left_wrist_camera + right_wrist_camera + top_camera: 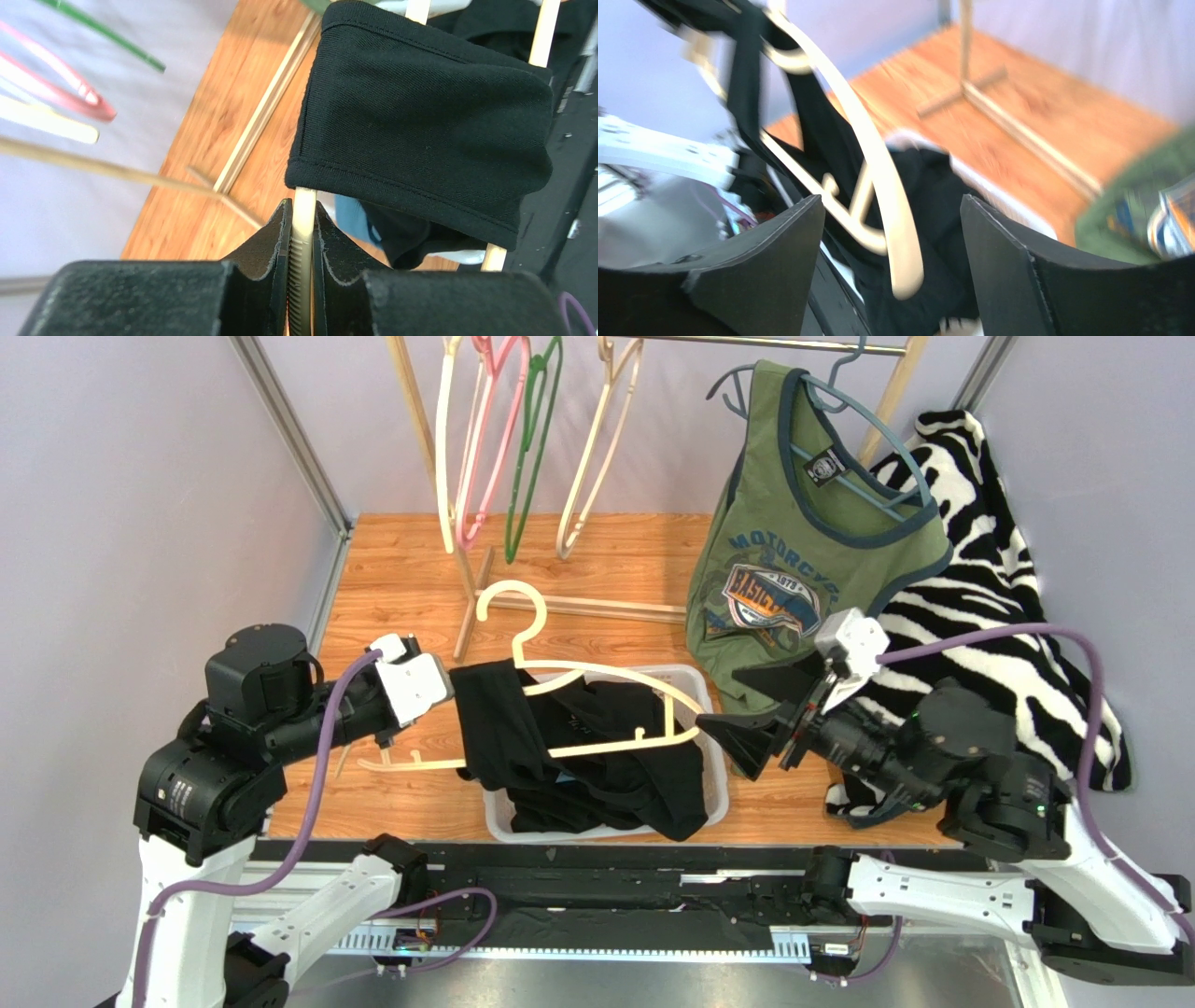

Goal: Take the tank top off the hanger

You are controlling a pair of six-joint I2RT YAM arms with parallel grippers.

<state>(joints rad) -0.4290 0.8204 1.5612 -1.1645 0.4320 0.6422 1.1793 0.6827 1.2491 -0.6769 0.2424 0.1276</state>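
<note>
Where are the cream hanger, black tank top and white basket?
cream hanger (304, 210): left wrist view, its bar below the strap.
black tank top (421, 119): left wrist view, the strap wrapped over the hanger.
white basket (495, 815): top view, its near left corner.

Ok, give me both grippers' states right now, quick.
Left gripper: shut on the cream hanger.
Right gripper: open around the hanger's end, not gripping.

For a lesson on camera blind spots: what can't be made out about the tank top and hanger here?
Top view: white plastic bin, contents covered by black tank top.
Left wrist: cream plastic hanger, hook beyond the top edge.
Right wrist: green printed shirt, logo blurred, cut by the right edge.
</note>
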